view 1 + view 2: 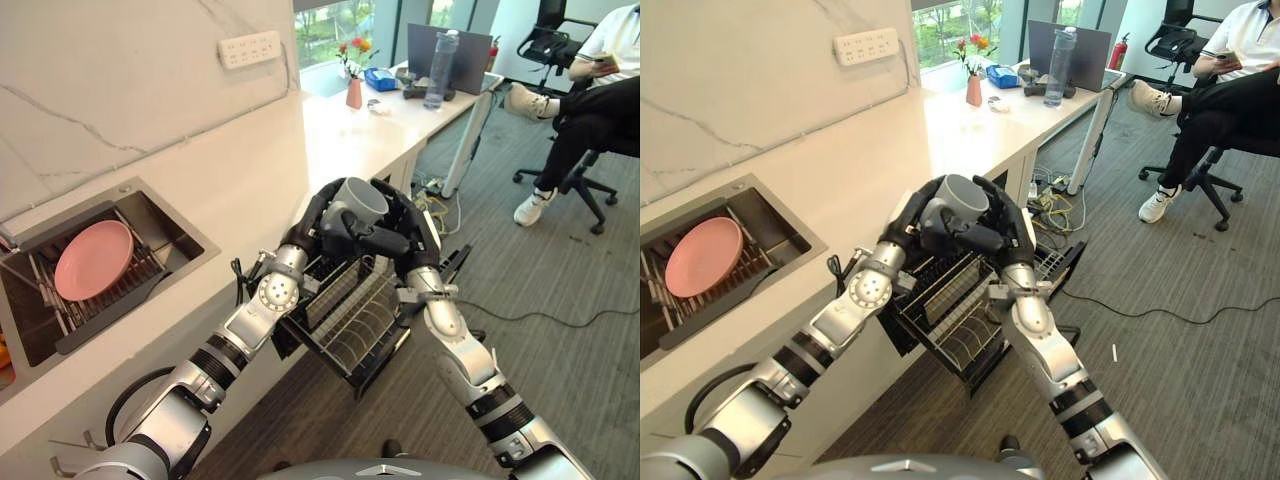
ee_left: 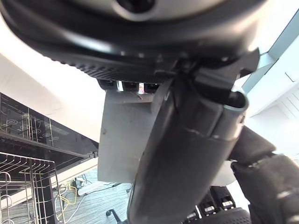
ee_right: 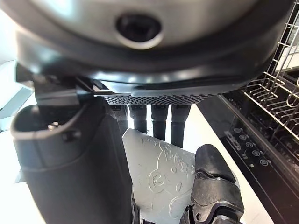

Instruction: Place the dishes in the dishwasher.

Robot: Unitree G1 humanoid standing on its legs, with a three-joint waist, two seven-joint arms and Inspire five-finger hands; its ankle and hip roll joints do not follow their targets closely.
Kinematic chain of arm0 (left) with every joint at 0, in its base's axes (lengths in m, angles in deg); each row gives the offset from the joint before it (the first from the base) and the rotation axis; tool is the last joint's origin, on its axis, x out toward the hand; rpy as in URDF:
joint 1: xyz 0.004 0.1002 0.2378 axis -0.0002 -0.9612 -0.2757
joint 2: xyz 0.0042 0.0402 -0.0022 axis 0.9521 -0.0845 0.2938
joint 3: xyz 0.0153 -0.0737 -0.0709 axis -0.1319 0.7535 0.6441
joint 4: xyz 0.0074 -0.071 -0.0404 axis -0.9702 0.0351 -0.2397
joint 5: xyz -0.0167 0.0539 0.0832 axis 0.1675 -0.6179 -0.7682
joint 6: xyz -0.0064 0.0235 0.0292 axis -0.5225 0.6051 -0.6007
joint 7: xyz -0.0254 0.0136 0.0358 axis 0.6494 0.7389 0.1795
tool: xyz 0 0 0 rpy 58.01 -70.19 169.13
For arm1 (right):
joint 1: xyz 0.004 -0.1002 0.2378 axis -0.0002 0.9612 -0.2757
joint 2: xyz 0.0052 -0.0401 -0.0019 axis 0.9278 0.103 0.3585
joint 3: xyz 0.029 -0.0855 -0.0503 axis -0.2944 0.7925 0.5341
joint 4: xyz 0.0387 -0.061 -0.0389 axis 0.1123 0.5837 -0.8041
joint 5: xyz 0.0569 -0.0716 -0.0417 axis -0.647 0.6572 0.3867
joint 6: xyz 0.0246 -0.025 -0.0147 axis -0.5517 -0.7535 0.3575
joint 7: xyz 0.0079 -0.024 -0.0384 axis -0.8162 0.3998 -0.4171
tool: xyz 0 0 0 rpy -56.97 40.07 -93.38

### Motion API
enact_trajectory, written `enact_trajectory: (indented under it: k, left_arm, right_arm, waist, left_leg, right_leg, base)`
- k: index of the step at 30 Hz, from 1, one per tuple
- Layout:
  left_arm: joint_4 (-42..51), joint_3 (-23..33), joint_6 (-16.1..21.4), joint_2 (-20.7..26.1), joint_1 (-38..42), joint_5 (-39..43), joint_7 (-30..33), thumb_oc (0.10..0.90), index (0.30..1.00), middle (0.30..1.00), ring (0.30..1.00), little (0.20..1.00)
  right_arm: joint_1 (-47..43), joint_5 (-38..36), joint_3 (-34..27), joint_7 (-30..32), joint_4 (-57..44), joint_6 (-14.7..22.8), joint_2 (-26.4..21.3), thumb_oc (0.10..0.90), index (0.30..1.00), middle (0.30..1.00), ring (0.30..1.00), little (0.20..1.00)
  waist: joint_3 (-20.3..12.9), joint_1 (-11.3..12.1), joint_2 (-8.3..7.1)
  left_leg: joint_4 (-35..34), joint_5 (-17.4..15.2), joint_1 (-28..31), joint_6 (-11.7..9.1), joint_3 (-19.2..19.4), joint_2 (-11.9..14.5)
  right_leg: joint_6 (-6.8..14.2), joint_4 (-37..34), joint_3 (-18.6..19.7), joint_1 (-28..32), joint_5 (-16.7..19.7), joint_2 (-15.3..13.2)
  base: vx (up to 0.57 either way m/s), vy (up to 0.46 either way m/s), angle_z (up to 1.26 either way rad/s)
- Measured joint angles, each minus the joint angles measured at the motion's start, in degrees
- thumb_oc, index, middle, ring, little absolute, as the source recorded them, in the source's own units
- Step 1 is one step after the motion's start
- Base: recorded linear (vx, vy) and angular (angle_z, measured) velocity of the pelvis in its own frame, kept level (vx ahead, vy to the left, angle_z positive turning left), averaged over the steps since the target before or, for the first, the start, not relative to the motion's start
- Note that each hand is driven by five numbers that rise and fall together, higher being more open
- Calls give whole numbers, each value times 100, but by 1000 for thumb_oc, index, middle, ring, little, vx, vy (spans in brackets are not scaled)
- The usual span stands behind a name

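Note:
A grey cup [image 1: 358, 200] is held upright between both hands, above the pulled-out dishwasher rack [image 1: 352, 322]. My left hand [image 1: 316, 222] curls round the cup's left side, and my right hand [image 1: 402, 236] wraps its right side with the thumb across the front. In the left wrist view the cup's grey wall [image 2: 122, 140] shows past the thumb [image 2: 182, 158]. In the right wrist view the cup [image 3: 159, 179] bears an embossed drawing and sits against the fingers [image 3: 158, 119]. A pink plate [image 1: 93, 258] lies on the sink rack [image 1: 120, 300] at the left.
The white counter [image 1: 250, 180] runs back to a desk with a laptop [image 1: 445, 50], a bottle [image 1: 438, 68] and a vase of flowers [image 1: 354, 88]. A person [image 1: 590, 100] sits on an office chair at the far right. Grey floor lies right of the rack.

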Motion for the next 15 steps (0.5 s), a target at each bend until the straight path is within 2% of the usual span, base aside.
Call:
enact_trajectory:
  k: [4,10,11,14,15]
  left_arm:
    - [903,52,24,316,-504,2,-556,800,900,900,900,900]
    - [760,295,4,193,-1283,4,-913,800,900,900,900,900]
    - [685,386,-31,159,-1757,9,-1042,800,900,900,900,900]
    - [522,414,-106,203,-2325,11,-1206,800,900,900,900,900]
    - [445,434,-165,245,-2747,11,-1283,800,900,900,900,900]
  right_arm:
    - [158,51,-442,-51,28,0,-3,400,300,300,300,300]
    - [337,-61,-408,-259,682,-122,75,400,300,300,300,300]
    - [384,-260,-397,-311,1041,-265,94,400,300,300,300,300]
    - [433,-296,-413,-329,1521,-404,103,400,300,300,300,300]
    - [446,-289,-410,-371,1884,-521,72,400,300,300,300,300]
  waist:
    - [14,59,24]
    - [7,144,34]
    - [10,176,29]
    - [16,311,18]
    - [22,411,-13]
  left_leg:
    - [-2,-2,26,0,-57,1]
    - [-4,-14,-1,-17,-136,26]
    - [-2,-12,-5,-17,-171,29]
    - [-3,5,-116,-23,-236,32]
    - [-2,22,-176,-31,-351,33]
  right_leg:
    - [-15,3,-43,71,-19,-1]
    - [-2,4,-118,125,-72,22]
    - [-7,-7,-153,119,-81,22]
    - [-20,1,-231,72,-71,21]
    - [-27,2,-338,79,-90,22]
  base:
    - [-5,-9,6]
    - [-43,-1,8]
    - [-61,2,12]
    - [-71,-2,16]
    - [-66,-7,38]
